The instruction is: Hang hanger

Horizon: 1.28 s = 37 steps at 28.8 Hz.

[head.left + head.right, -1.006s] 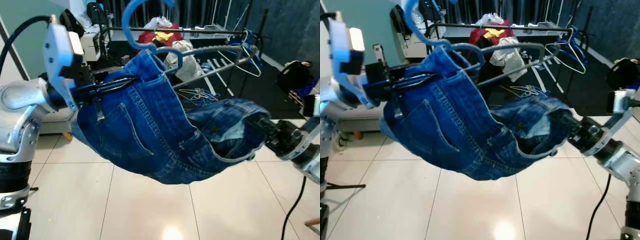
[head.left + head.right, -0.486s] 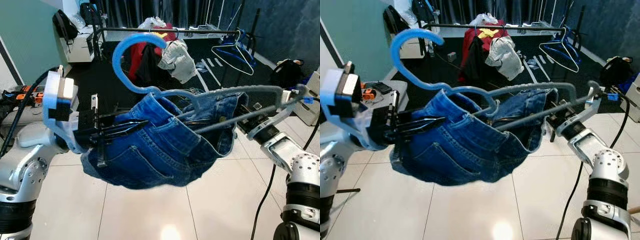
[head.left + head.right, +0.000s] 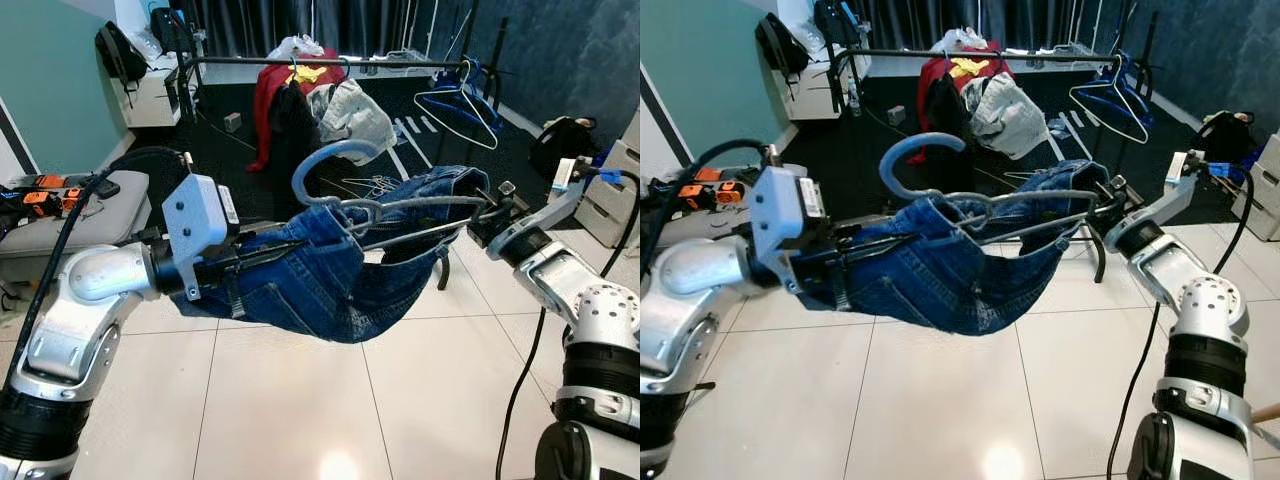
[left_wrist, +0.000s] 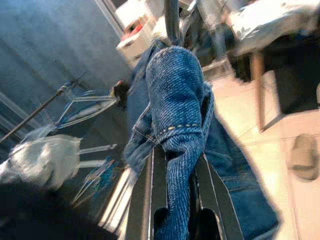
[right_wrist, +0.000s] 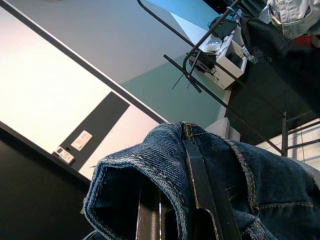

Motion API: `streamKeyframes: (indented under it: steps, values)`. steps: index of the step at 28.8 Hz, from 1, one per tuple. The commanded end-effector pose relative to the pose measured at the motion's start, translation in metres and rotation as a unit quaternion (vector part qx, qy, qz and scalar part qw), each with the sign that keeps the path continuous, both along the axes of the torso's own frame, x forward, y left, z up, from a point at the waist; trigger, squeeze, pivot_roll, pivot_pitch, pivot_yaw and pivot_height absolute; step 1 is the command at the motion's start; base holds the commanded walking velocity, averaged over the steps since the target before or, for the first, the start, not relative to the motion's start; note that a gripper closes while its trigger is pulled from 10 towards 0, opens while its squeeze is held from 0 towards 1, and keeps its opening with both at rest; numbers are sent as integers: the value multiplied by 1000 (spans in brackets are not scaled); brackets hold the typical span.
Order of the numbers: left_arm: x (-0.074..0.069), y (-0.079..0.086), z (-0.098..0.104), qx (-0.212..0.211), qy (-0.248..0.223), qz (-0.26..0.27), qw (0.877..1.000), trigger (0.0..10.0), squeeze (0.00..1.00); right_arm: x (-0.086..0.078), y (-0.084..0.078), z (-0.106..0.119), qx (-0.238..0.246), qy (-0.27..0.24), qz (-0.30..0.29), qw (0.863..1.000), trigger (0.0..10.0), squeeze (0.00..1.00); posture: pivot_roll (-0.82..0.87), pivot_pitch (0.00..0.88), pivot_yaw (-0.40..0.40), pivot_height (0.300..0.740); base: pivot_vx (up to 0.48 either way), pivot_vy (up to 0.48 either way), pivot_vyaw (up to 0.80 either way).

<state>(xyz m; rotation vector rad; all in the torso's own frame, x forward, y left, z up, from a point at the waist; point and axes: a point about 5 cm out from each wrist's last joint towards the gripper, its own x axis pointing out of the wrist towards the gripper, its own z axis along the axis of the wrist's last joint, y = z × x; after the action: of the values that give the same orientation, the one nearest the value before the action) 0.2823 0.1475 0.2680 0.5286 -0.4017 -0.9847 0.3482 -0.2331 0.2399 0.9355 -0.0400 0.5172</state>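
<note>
- Left gripper (image 3: 262, 262) is closed on the waistband of the jeans (image 3: 330, 280); the left wrist view shows denim pinched between its two fingers (image 4: 152, 200).
- Right gripper (image 3: 478, 212) is clamped on the opposite end of the waistband, with denim folded over its fingers (image 5: 197, 190).
- Held at both ends, the jeans sag between the arms like a sling, probably to keep the waistband taut on the hanger (image 3: 345, 190).
- That hanger is threaded through the jeans, its hook rising free above them, well short of the rail (image 3: 320, 62).
- Rail stands across the room on dark flooring, already carrying clothes (image 3: 300, 95) and an empty hanger (image 3: 455, 100).
- Glossy pale tiles (image 3: 300, 400) lie underfoot.
</note>
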Motion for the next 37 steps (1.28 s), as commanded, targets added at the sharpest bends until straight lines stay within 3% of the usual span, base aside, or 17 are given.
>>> streamKeyframes:
  steps: [1,2,8,9,12,13,20,21,30,35,36,37]
  values:
    - [4,6,0,21,-3,27,999,0,0,0,4,16,5,-29,8,1000,0,0,-173,0,-14,740,0,0,0]
    - [7,12,-4,41,-8,61,997,0,0,-1,6,20,3,-36,15,999,0,0,-172,0,-14,740,0,0,0]
    - [7,12,-4,41,-8,61,997,0,0,-1,6,20,3,-36,15,999,0,0,-172,0,-14,740,0,0,0]
    - [9,20,-2,41,-14,89,995,0,0,-4,7,24,-3,-45,22,999,0,0,-171,0,-13,740,0,0,0]
    - [9,20,-2,41,-14,89,995,0,0,-4,7,24,-3,-45,22,999,0,0,-171,0,-13,740,0,0,0]
    - [6,31,0,36,-20,102,994,0,0,-7,2,27,-8,-57,27,998,0,0,-167,0,-14,740,0,0,0]
    - [0,38,2,32,-23,95,995,0,0,-10,-4,31,-14,-68,25,997,0,0,-164,0,-16,740,0,0,0]
    - [-8,41,-1,39,-17,74,996,0,0,-12,-13,36,-20,-78,16,997,0,0,-166,0,-15,740,0,0,0]
    - [-19,40,-9,56,-4,39,998,0,0,-12,-28,44,-25,-88,-11,996,0,0,-169,0,-17,740,0,0,0]
    - [-25,31,-12,60,-1,14,998,0,0,-11,-35,46,-27,-82,-31,996,0,0,-167,0,-20,740,0,0,0]
    - [-26,19,-16,68,2,3,998,0,0,-6,-30,43,-40,-66,-35,996,0,0,-167,0,-21,740,0,0,0]
    - [-26,19,-16,68,2,3,998,0,0,-6,-30,43,-40,-66,-35,996,0,0,-167,0,-21,740,0,0,0]
